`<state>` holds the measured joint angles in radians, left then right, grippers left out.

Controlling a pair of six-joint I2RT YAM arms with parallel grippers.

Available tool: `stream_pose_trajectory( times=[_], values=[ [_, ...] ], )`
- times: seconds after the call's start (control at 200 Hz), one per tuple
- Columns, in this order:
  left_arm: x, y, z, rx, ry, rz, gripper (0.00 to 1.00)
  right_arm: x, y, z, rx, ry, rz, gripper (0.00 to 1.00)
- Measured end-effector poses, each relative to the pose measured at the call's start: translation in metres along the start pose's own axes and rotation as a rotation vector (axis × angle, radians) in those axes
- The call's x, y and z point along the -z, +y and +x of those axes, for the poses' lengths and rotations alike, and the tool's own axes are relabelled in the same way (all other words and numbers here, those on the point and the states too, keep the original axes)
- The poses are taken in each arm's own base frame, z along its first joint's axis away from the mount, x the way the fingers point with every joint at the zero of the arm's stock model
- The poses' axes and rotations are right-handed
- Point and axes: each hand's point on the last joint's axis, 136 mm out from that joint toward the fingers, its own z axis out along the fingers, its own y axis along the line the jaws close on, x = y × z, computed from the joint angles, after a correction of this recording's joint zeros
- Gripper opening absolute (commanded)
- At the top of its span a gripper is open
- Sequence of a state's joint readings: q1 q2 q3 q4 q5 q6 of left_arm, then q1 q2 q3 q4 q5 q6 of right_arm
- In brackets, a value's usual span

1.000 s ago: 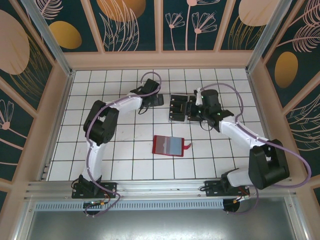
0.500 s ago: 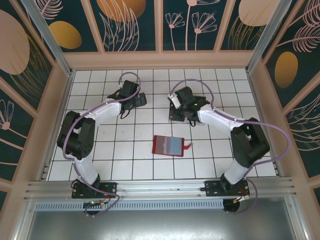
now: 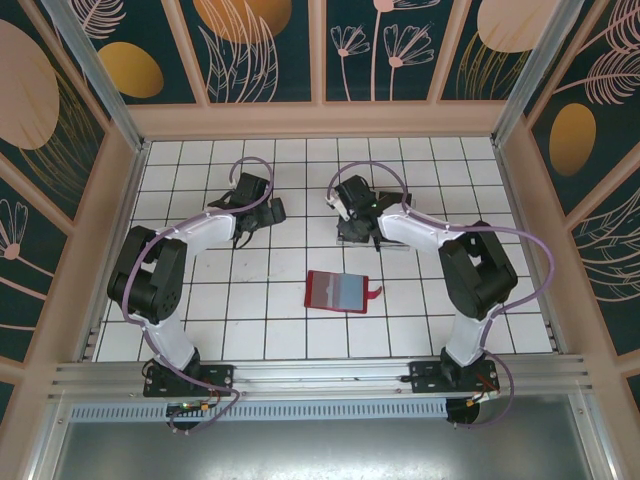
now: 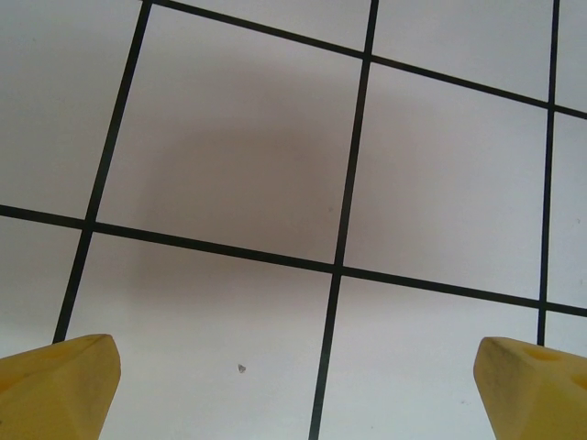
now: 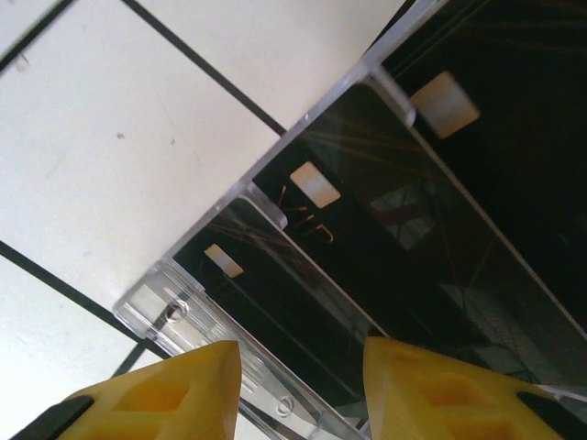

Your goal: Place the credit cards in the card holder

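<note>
1. Nearest the arm bases, the card holder [image 3: 337,291] lies open and flat on the bench [image 3: 200,300]. Its grey-blue pockets face up and its red tab clasp [image 3: 375,293] points right. I see no card in it.
2. Farther out, the left arm is bent at the elbow and reaches inward. The left end effector [image 3: 262,212] sits low over bare tiles, well apart from the card holder. In the wrist view its fingers [image 4: 60,385] are spread wide with nothing between them.
3. The likeliest slip is at the right end effector [image 5: 298,385]. Its fingers are parted by a modest gap and hold nothing, and the corner wall of the clear slotted tray [image 5: 170,312] lies under that gap. Closing there would probably pinch plastic and drag or lift the tray.
4. The right arm is folded sharply, its forearm sweeping left to hang over the tray.
5. Farthest, the credit cards [image 5: 367,229] stand tilted in the tray's slots, close behind one another. They are thin and glossy, so one may slide from the grip, or two may come out together.
</note>
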<state>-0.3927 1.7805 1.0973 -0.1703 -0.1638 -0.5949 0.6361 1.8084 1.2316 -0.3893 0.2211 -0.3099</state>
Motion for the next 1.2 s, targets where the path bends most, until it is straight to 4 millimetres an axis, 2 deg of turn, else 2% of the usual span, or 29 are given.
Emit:
stream_pose_trajectory(
  times=[0.13, 0.405, 0.731, 0.871, 1.201],
  values=[
    [0.000, -0.001, -0.002, 0.002, -0.006, 0.006, 0.99, -0.003, -0.001, 0.003, 0.010, 0.015, 0.014, 0.39],
    [0.000, -0.002, -0.002, 0.006, -0.005, 0.012, 0.99, -0.012, 0.007, 0.007, 0.038, 0.040, 0.013, 0.27],
    [0.000, -0.003, -0.002, 0.010, -0.005, 0.016, 0.99, -0.010, 0.012, 0.003, 0.057, 0.037, 0.016, 0.25],
    [0.000, -0.003, -0.002, 0.010, -0.005, 0.016, 0.99, -0.009, 0.012, 0.004, 0.065, 0.043, 0.014, 0.21],
    [0.000, -0.004, -0.001, 0.010, -0.003, 0.019, 0.99, -0.009, 0.011, 0.005, 0.067, 0.050, 0.013, 0.21]
  ],
)
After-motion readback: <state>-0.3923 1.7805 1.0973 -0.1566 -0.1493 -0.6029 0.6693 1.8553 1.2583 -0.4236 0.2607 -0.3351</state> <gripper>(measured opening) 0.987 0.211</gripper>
